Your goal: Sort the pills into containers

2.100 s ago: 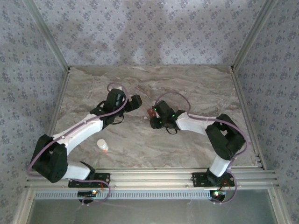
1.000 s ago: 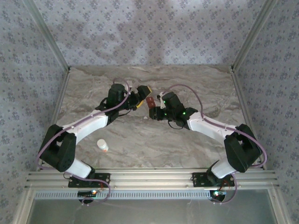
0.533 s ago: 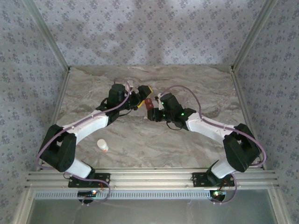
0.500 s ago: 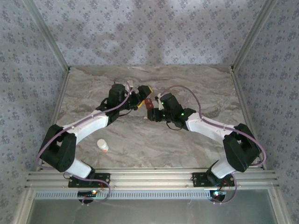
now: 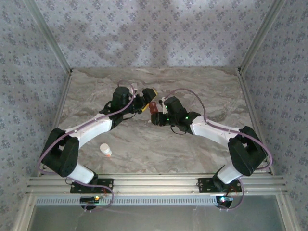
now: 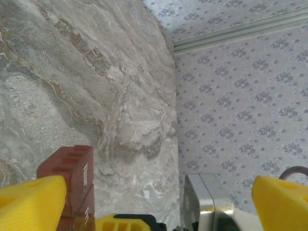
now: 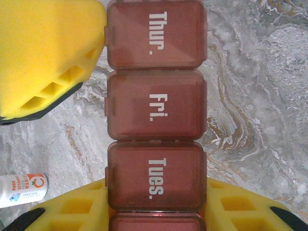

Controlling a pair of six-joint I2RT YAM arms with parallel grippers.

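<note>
The two arms meet over the far middle of the marble table point(image 5: 96, 86). The right claw point(image 5: 157, 115) is clenched on the strip point(image 5: 154, 106) — a dark red-brown row of small lidded boxes. It grips the strip across one end, and the rest pokes out past its yellow pads point(image 7: 226, 202). From the right wrist the lids read, going outward from the pads, "Tues.", "Fri." and "Thur.". A fourth box sits down between the pads, its label out of sight. The three lids I can read lie shut.

The left claw point(image 5: 147, 99) faces it from the other side, released, its jaws spread wide. One of its yellow fingers point(image 7: 48, 53) sits right against the side of the "Thur." box at the strip's free end. The other finger point(image 6: 281, 202) stands well off across the gap, so the strip's tip is just inside the spread jaws, hard by one side. The strip is held clear of the table.

A small white bottle point(image 5: 105, 150) with an orange-red band sits near the front of the table beside the left arm — well apart from both claws.
</note>
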